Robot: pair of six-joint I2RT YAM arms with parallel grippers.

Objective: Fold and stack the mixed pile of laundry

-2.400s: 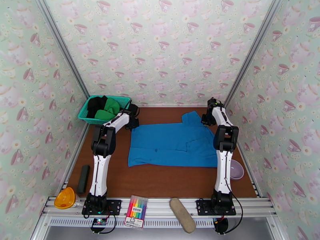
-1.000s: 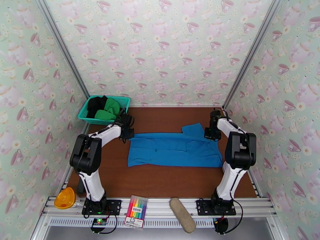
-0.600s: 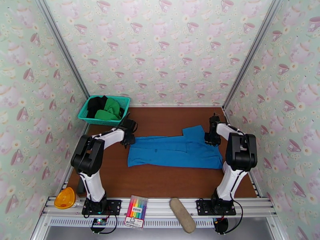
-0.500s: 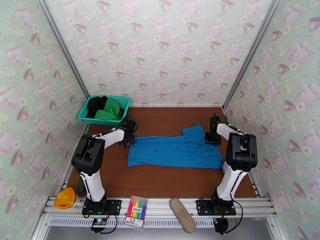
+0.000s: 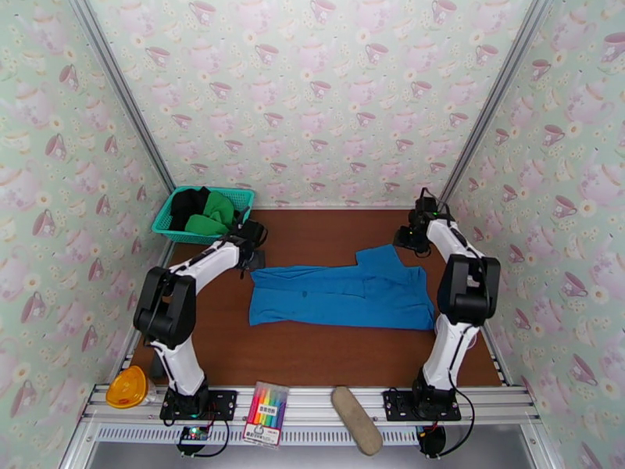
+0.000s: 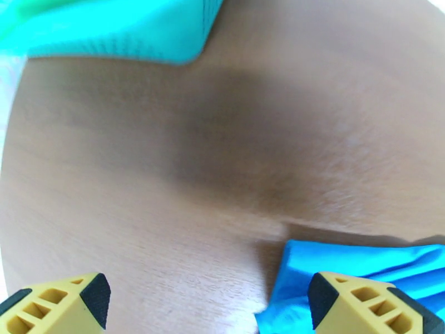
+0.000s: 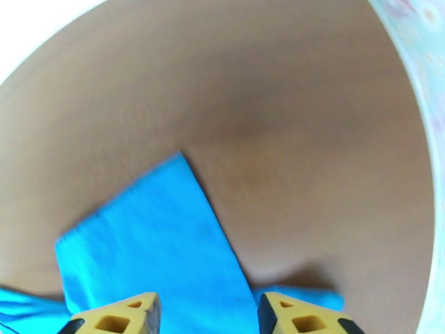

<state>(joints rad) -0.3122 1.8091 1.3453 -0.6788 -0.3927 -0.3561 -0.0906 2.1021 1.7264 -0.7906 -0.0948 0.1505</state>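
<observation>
Fingers (image 6: 61,304) of the left gripper (image 6: 211,307) wide apart beside the blue garment (image 5: 344,295) flat on the table (image 5: 312,361), right gripper (image 7: 206,318) wide over its sleeve (image 7: 156,240), green garment (image 5: 212,215) and black garment (image 5: 186,205) in the teal basket (image 5: 176,234)

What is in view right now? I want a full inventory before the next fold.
blue shirt: one, bright blue, lying flat mid-table between the arms
basket: one, teal mesh, far-left corner of the table
green garment: one, green, in the basket
black garment: one, black, in the basket, left of the green one
marker pack: one, multicoloured, on the near rail
oblong object: one, beige, on the near rail, right of the markers
rounded object: one, orange-yellow, near-left corner
table: one, brown
left gripper: one, yellow fingers, open over the shirt's left edge
right gripper: one, yellow fingers, open over the shirt's far-right part
</observation>
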